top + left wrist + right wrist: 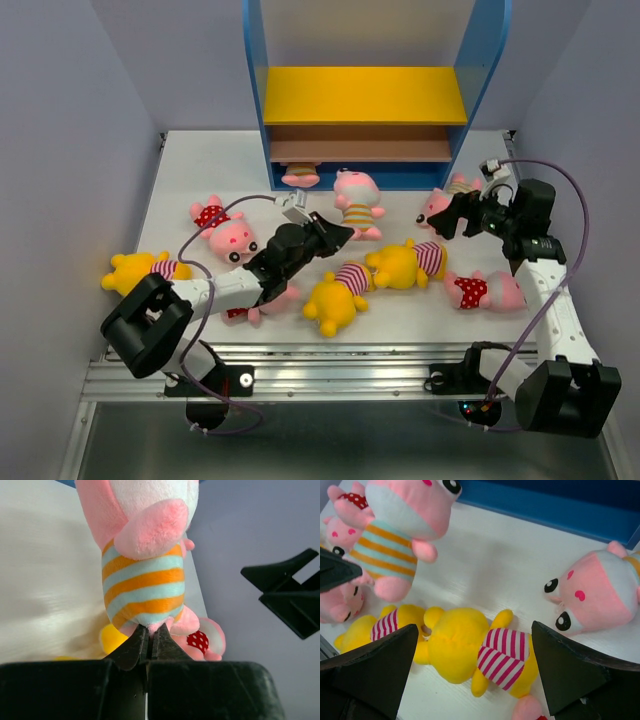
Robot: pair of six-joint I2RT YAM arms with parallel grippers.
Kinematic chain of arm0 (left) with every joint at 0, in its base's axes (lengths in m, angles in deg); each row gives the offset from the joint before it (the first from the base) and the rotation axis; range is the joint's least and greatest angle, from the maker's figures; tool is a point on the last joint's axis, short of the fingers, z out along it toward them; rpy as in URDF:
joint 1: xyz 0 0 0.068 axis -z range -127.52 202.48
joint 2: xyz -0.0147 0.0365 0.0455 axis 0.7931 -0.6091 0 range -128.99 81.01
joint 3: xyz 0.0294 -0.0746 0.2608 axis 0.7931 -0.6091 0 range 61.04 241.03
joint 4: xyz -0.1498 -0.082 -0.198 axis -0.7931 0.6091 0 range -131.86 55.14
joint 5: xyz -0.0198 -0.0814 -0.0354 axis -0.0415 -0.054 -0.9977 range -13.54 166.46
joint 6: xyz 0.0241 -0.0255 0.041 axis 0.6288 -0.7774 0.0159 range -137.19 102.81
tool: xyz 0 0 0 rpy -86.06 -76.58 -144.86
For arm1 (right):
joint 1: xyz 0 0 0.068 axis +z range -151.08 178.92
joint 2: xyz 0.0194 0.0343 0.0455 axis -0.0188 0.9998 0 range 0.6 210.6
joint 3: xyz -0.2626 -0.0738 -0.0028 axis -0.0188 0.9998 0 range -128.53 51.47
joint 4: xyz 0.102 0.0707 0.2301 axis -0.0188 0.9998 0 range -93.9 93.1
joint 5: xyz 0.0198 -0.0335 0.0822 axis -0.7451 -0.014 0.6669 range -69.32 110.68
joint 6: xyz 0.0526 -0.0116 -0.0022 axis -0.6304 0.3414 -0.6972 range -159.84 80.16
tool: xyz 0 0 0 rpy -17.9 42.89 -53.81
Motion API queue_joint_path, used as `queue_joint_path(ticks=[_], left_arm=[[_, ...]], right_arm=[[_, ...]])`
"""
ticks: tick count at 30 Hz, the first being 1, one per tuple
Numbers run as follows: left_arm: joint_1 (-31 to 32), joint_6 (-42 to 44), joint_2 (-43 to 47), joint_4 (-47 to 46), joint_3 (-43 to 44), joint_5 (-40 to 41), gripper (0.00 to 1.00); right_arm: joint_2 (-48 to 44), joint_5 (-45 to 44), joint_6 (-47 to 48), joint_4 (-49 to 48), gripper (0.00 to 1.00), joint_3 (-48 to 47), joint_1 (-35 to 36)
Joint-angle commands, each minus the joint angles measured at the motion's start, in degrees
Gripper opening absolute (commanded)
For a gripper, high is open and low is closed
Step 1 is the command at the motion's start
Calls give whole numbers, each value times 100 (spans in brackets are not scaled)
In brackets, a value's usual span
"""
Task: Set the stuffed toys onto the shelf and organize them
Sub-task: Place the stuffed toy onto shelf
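Left hand [150, 642]: pressed together, tips nipping the bottom edge of the tan-striped pig [142, 580] between its legs.
Tan-striped pig: upright, head up, at 12 o'clock from the left hand, just in front of the shelf [365, 95] and apart from it.
Right hand [475, 627]: spread wide, holds nothing, touches nothing, at 3 o'clock over the bench [510, 555].
Middle bear [470, 652]: yellow, red-striped shirt, lying on the bench, seen between the right hand's two fingers in the wrist view.
Second striped pig [600, 592]: lying at 2 o'clock, just beside the right hand, face toward it.
Shelf: at the 12 o'clock end of the bench, with a yellow board on top, a brown board under it and a blue base.
Shelf-front pig [300, 177]: at the left front of the base; cannot tell if it lies on the base or the bench.
Left dotted pig [225, 232]: 10 o'clock, lying flat.
Right dotted pig [485, 290]: 4 o'clock, lying flat.
Covered dotted pig [250, 305]: 7 o'clock, partly under the left arm.
Far-left bear [140, 268]: 9 o'clock, at the bench edge.
Near bear [335, 302]: 6 o'clock, touching the middle bear.
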Motion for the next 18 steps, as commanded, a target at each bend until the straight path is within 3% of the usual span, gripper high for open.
queue_joint_path(ticks=[1, 8, 18], left_arm=[[-349, 91, 196, -170, -57, -331, 0], [-762, 206, -251, -99, 128, -788, 0], [-938, 118, -1272, -108, 910, -1034, 0]], right_arm=[[65, 355, 425, -332, 100, 233, 56], [-207, 751, 654, -341, 100, 444, 56], [-453, 584, 725, -332, 100, 541, 56]])
